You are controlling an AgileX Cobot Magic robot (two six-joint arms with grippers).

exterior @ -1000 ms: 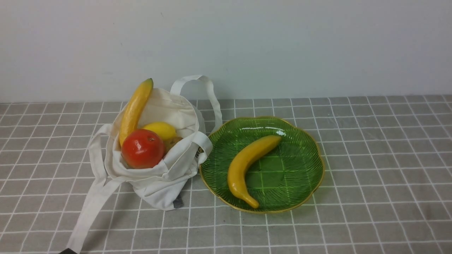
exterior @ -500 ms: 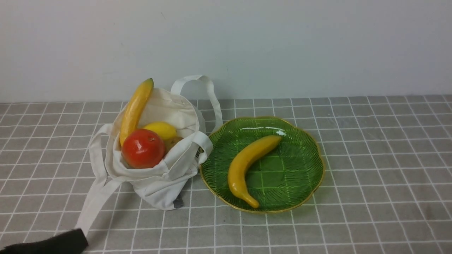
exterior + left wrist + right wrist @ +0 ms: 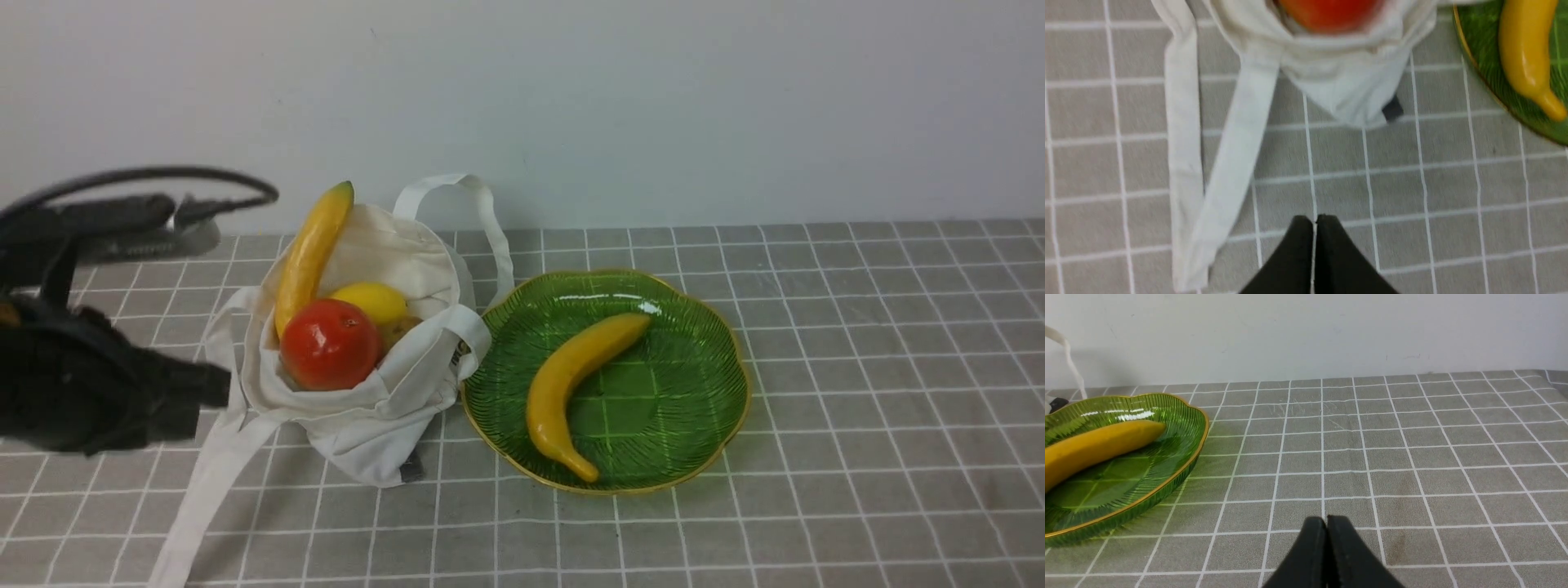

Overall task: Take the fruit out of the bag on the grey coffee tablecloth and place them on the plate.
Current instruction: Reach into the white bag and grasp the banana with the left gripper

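Note:
The off-white bag (image 3: pixel 367 408) slumps open on the grey coffee tablecloth (image 3: pixel 857 425). It holds a green-tipped banana (image 3: pixel 310 253), a red-orange round fruit (image 3: pixel 330 343), a lemon (image 3: pixel 373 300) and a small brownish fruit (image 3: pixel 398 329). Just right of it, the green plate (image 3: pixel 694 408) carries another banana (image 3: pixel 567 384). My left gripper (image 3: pixel 214 389) hovers at the bag's left side, blurred. In the left wrist view it (image 3: pixel 1314 221) is shut and empty, over cloth short of the bag (image 3: pixel 1347 81) and red fruit (image 3: pixel 1331 12). My right gripper (image 3: pixel 1327 521) is shut and empty, over cloth beside the plate (image 3: pixel 1167 465).
A long bag strap (image 3: pixel 208 490) trails toward the front left edge, and another handle (image 3: pixel 482 212) arches up behind the bag. A white wall stands behind the table. The cloth stretches on to the right of the plate.
My left arm has come up from the bottom left corner of the front view and now hangs beside the bag's left side. The fruit, bag and plate have not moved.

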